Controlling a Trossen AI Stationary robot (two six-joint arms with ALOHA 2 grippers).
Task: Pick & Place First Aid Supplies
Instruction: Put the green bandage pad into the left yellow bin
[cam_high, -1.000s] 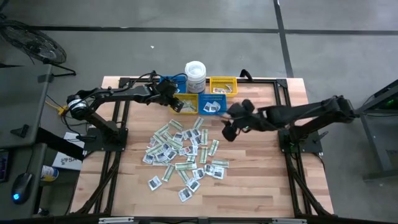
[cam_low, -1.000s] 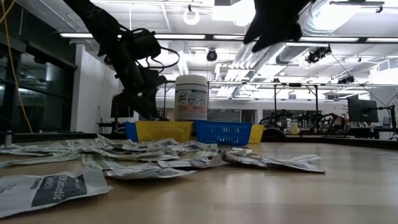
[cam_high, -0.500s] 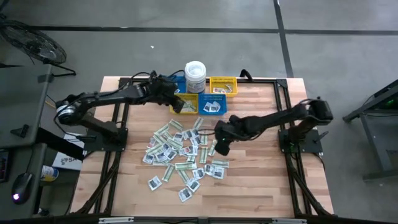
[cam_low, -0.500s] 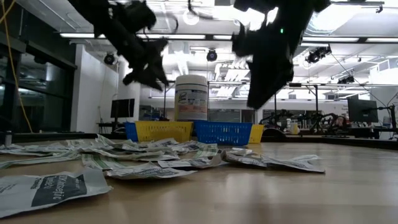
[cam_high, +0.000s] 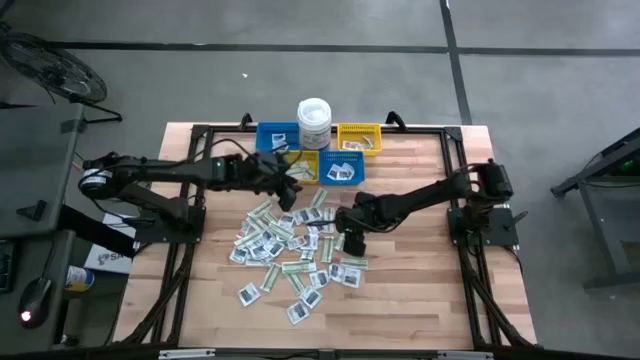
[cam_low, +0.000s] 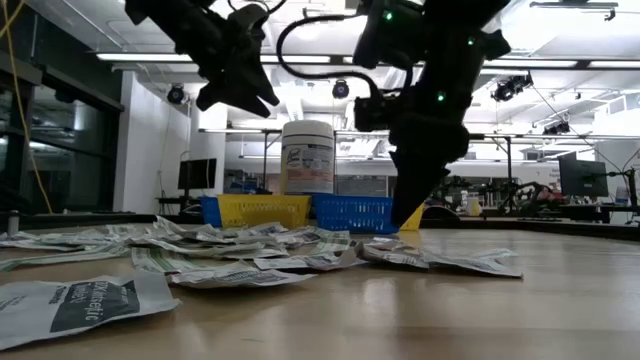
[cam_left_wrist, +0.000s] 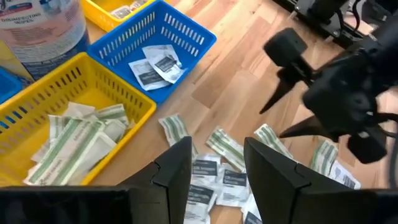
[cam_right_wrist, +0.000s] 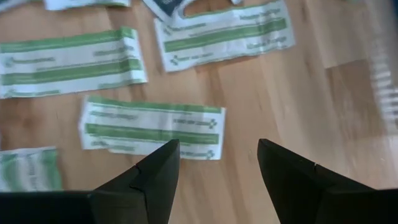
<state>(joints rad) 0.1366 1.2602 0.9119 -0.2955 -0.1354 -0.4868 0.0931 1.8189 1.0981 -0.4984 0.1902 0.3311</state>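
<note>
**Inspector:** Largest item first.

**Assistant:** Light wooden slatted table (cam_high: 420, 290). Two dark arms reach in over it from opposite sides.

**Inspector:** Containers?

**Assistant:** At the far edge: a white lidded plastic tub (cam_high: 314, 121), then small mesh plastic bins. A yellow bin (cam_left_wrist: 68, 124) holds green-and-white strips; the blue bin (cam_left_wrist: 163, 46) beside it holds three white square packets.

**Inspector:** The supplies?

**Assistant:** The scattered pile of flat paper first aid packets (cam_high: 295, 245), white squares with dark print and pale green-and-white strips, lies mid-table, in front of the bins.

**Inspector:** End effectors?

**Assistant:** The left gripper (cam_high: 290, 190) hangs above the pile's far edge, just in front of the bins; fingers parted, nothing between them. The right gripper (cam_high: 352, 240) is low at the pile's right side, jaws spread wide and empty, directly over one green-and-white strip packet (cam_right_wrist: 152, 127) lying flat on the wood. Contact with the strip cannot be determined.
</note>
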